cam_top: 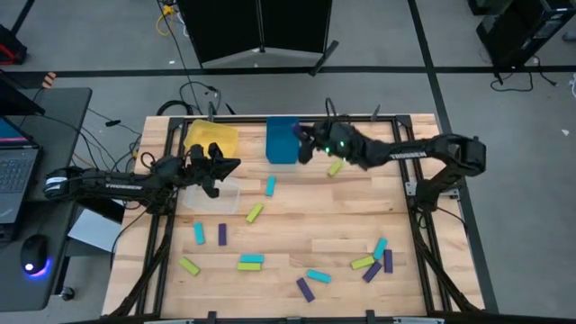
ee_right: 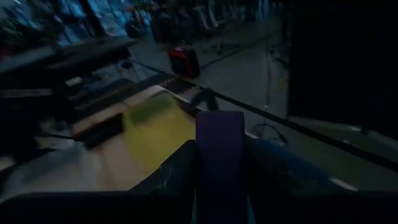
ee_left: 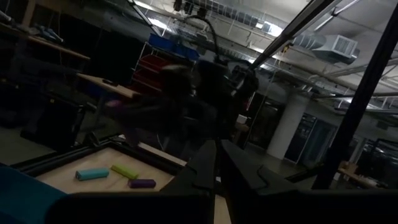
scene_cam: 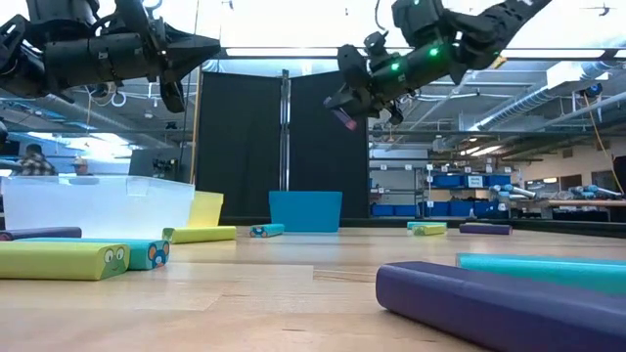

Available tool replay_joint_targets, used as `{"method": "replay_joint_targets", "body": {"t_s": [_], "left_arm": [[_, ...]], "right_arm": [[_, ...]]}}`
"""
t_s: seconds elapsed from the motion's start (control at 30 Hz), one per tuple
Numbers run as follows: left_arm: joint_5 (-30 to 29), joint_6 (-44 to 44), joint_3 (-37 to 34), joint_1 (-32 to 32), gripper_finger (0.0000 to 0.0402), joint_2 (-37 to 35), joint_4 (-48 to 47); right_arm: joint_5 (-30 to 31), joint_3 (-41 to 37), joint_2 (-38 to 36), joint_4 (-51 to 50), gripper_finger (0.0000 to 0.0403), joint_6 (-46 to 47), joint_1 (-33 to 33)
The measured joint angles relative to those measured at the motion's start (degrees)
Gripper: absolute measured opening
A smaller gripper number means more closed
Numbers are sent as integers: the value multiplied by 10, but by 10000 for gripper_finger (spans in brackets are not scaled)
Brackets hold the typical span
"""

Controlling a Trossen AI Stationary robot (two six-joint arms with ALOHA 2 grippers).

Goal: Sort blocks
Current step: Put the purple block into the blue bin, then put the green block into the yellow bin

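Right gripper (cam_top: pixel 304 144) is up in the air at the right edge of the blue bin (cam_top: pixel 282 140), jaws closed partway on a dark purple block (ee_right: pixel 219 149); the right wrist view shows that block standing up between the two fingers, and in the low view it hangs small and purple under the gripper, well above the table. Left gripper (cam_top: pixel 229 167) hovers over the clear bin (cam_top: pixel 216 198), just in front of the yellow bin (cam_top: pixel 212 137), fingers pressed together with nothing between them. All three bins sit along the far side of the wooden table (cam_top: pixel 297 229). Loose blocks are scattered over the rest of the boards: a teal one (cam_top: pixel 270 186) and a lime one (cam_top: pixel 255 212) in front of the bins, a lime one (cam_top: pixel 335 167) under the right arm, a teal (cam_top: pixel 199 234) and purple (cam_top: pixel 222 235) pair toward the left, a lime one (cam_top: pixel 188 265) near the left front edge, a teal-and-lime pair (cam_top: pixel 250 262) touching at centre front, a purple (cam_top: pixel 305 289) and teal (cam_top: pixel 318 276) beside each other, and a cluster of lime, teal and purple (cam_top: pixel 376 259) at the right front. A laptop (cam_top: pixel 16 171) and mouse (cam_top: pixel 33 255) sit on a side desk to the left.
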Motion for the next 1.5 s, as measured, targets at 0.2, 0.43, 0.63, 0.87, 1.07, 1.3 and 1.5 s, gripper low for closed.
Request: {"method": "replay_joint_targets", "body": {"t_s": [0.2, 0.43, 0.63, 0.87, 1.07, 1.3, 1.5], "left_arm": [[-8, 13, 0, 0, 30, 0, 0], [-36, 30, 0, 0, 30, 0, 3], [-37, 28, 0, 0, 30, 0, 3], [-37, 27, 0, 0, 30, 0, -2], [-36, 17, 0, -1, 30, 0, -12], [-51, 22, 8, -32, 31, 0, -71], [-159, 88, 92, -113, 56, 0, -201]], "right_arm": [[-58, 11, 4, -3, 119, -7, -55], [-119, 43, 113, 34, 119, 20, -71], [-160, 115, 200, 34, 127, 31, -74], [-182, 155, 235, 8, 181, 16, -75], [-195, 155, 200, -33, 237, -10, -87], [-184, 84, 91, 19, 250, -79, -59], [-64, -37, -24, 91, 239, -117, -41]]}}
